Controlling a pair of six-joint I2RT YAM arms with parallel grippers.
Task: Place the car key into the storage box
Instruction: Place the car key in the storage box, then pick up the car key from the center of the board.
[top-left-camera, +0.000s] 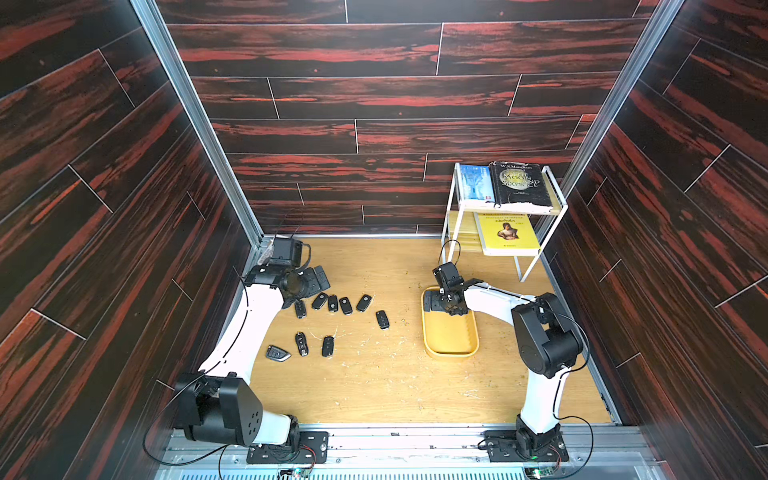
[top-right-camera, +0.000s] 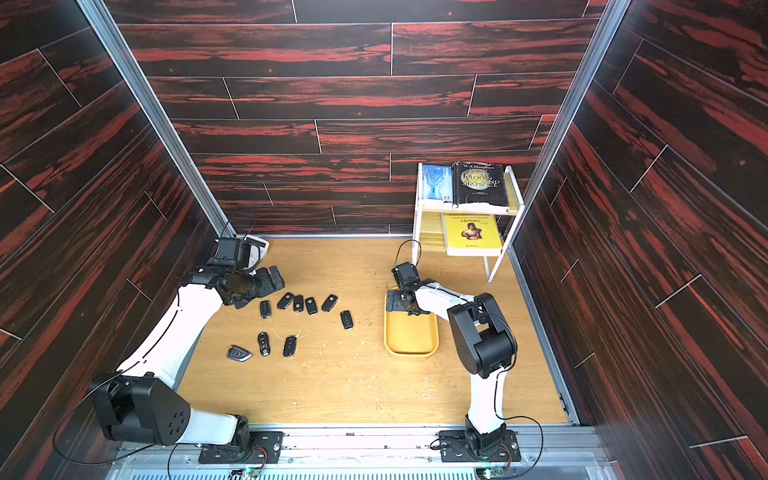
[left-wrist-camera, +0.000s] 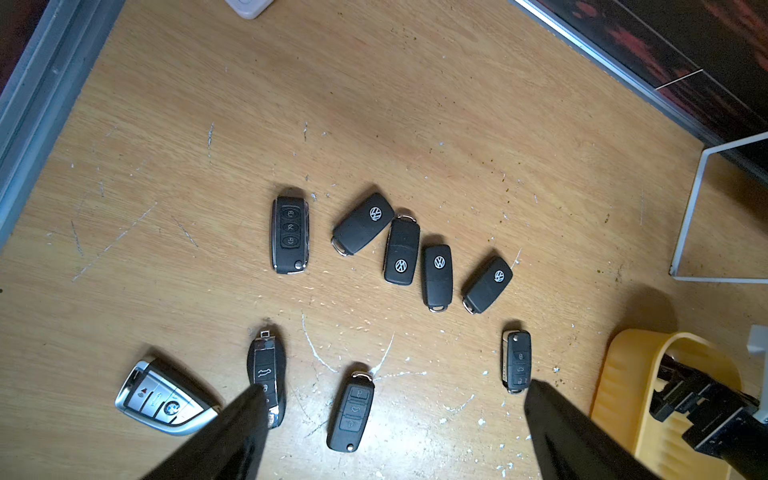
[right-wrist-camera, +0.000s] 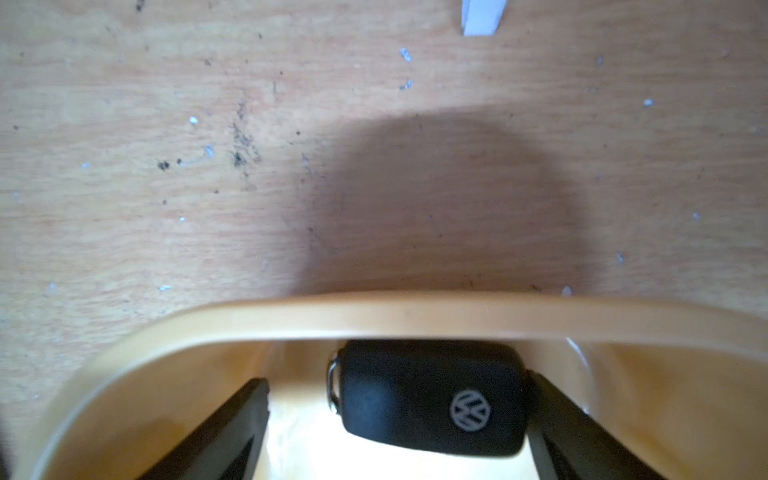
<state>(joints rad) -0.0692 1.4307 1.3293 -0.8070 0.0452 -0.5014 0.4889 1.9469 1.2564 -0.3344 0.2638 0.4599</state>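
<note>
At the far end of the shallow yellow plastic storage box (top-left-camera: 451, 347), the black VW-badged car key (right-wrist-camera: 432, 399) lies between the wide-spread fingers of the right hand (right-wrist-camera: 397, 382), which grips nothing; likely light, rigid, smooth, best pinched across its long sides.

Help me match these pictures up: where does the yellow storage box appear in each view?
Top view: storage box right of centre on the table.
Top view: box in the same spot, slightly nearer the picture's centre.
Left wrist: box in the lower right corner, partly cut off.
Right wrist: its rim arcs across the lower part, with a key inside.
Shared landmark: the right gripper, jaws open in the box's far end.
</note>
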